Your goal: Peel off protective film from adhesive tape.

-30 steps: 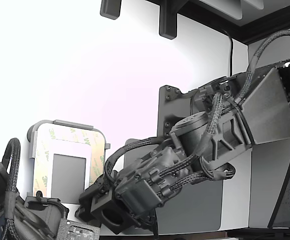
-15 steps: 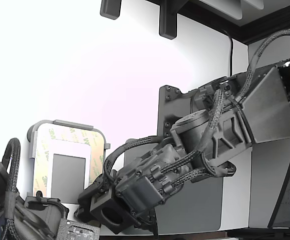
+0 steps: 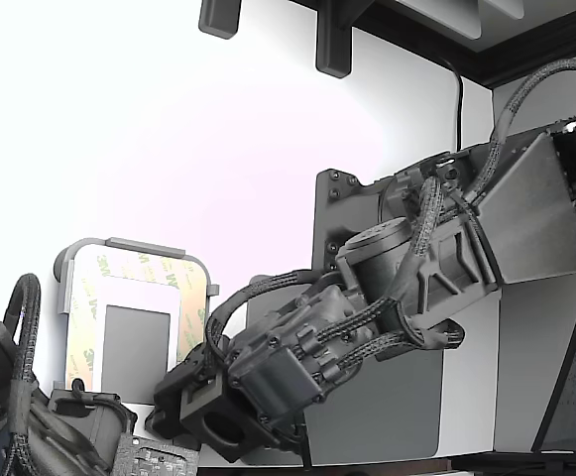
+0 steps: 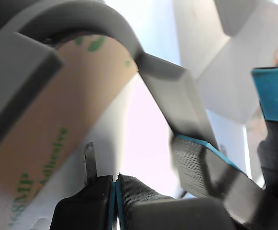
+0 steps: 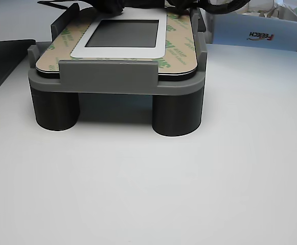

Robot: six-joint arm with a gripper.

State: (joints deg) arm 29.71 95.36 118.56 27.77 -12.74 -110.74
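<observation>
The protective film (image 3: pixel 139 265), tan with pale green 3M print, covers the adhesive tape border around a small grey rectangle (image 3: pixel 136 352) in the light grey tray (image 3: pixel 134 245). In the exterior view my gripper (image 3: pixel 183 392) sits low at the tray's near right corner, its tips hidden by the wrist. Up close in the wrist view, the film (image 4: pixel 48 143) curves under the tray rim (image 4: pixel 172 91). My gripper (image 4: pixel 115 184) is shut, its blue-lined pads pressed together just off the film's edge, with nothing visible between them. The other view shows the film (image 5: pixel 176 46) lying flat on the raised tray (image 5: pixel 112 81).
A large dark grey pad (image 3: pixel 387 407) lies under my arm. A second arm (image 3: pixel 30 416) rests at the exterior view's lower left. Blue-padded fingers (image 4: pixel 272 91) of another gripper stand open beside mine. A white box (image 5: pixel 255 30) sits behind the tray.
My wrist has shifted slightly toward the exterior view's left, closer to the tray's corner. The film and tray have not moved.
</observation>
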